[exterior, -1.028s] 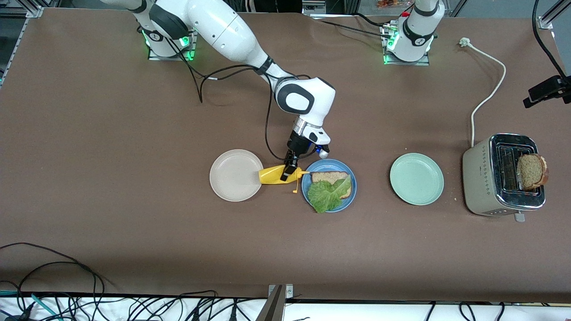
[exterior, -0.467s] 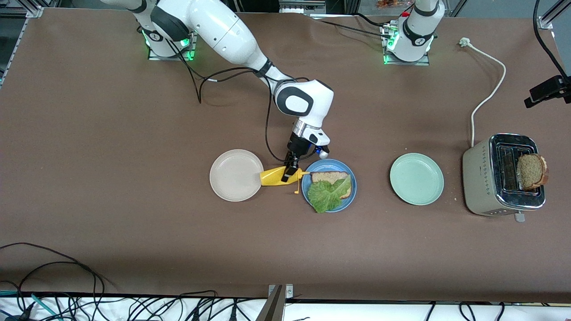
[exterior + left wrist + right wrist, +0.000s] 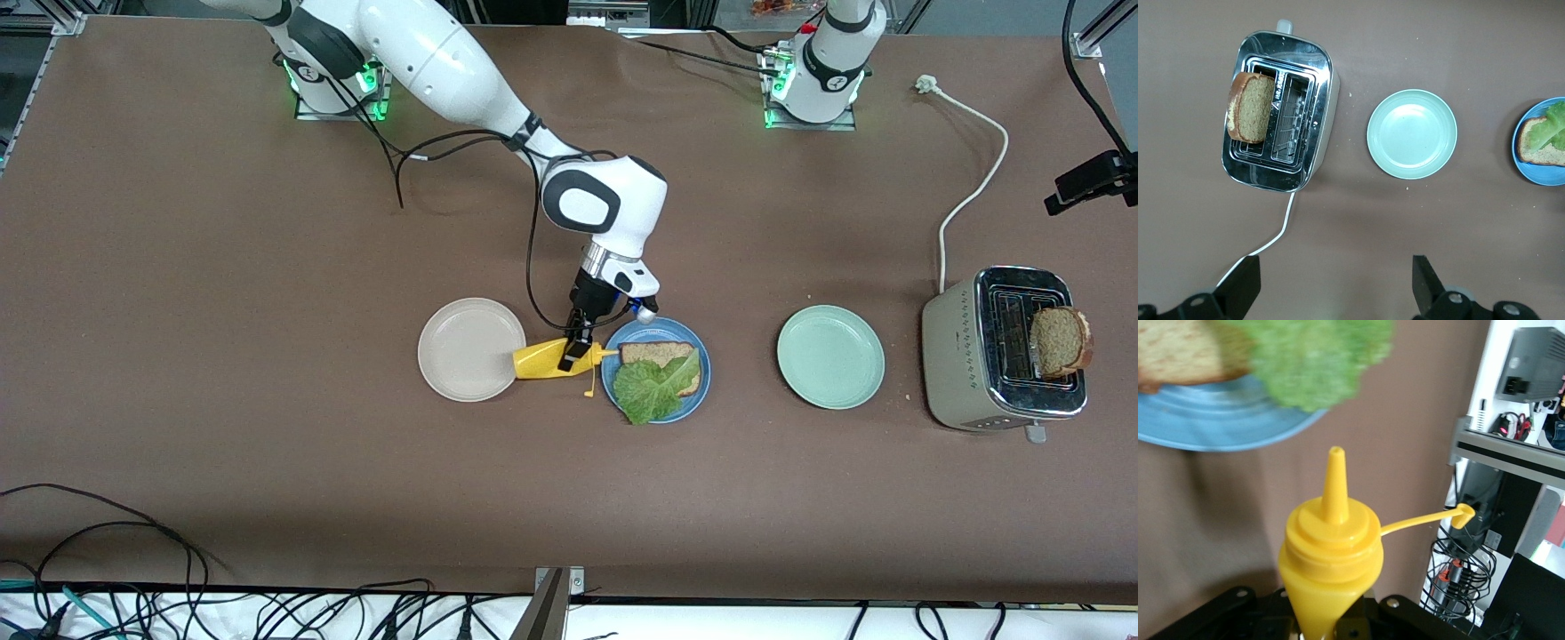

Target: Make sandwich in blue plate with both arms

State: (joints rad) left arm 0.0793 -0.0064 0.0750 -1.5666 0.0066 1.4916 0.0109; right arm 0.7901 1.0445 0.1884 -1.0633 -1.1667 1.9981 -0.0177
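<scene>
Blue plate (image 3: 655, 370), centre of frame in the front view: one wholemeal bread slice (image 3: 660, 355) lies on it, with a crinkled lettuce leaf (image 3: 652, 389) on top, overhanging the rim at the lower edge. No top slice yet, so the sandwich is half built.

Right claw (image 3: 575, 349), just beside the plate's rim in mid-frame, is clamped on a yellow squeeze bottle (image 3: 549, 360). The bottle is tipped almost flat, nozzle pointing at the plate, cap hanging open on its tether. Right wrist view confirms the nozzle aimed at the plate's edge and the lettuce.

Beige plate (image 3: 470, 348) lies under the bottle's base; pale green plate (image 3: 830, 356) sits right of centre. Toaster (image 3: 1003, 347) at the frame's right edge holds a second bread slice (image 3: 1060, 340) upright in one slot.

Left claw (image 3: 1335, 283), fingers apart and holding nothing, waits high over the tabletop (image 3: 267, 444), at the right edge of the front view.

Step in hand, as judged: sauce. Next move calls for carrying the nozzle over the lettuce before squeezing; then the toaster slice must be fetched to close the sandwich.
</scene>
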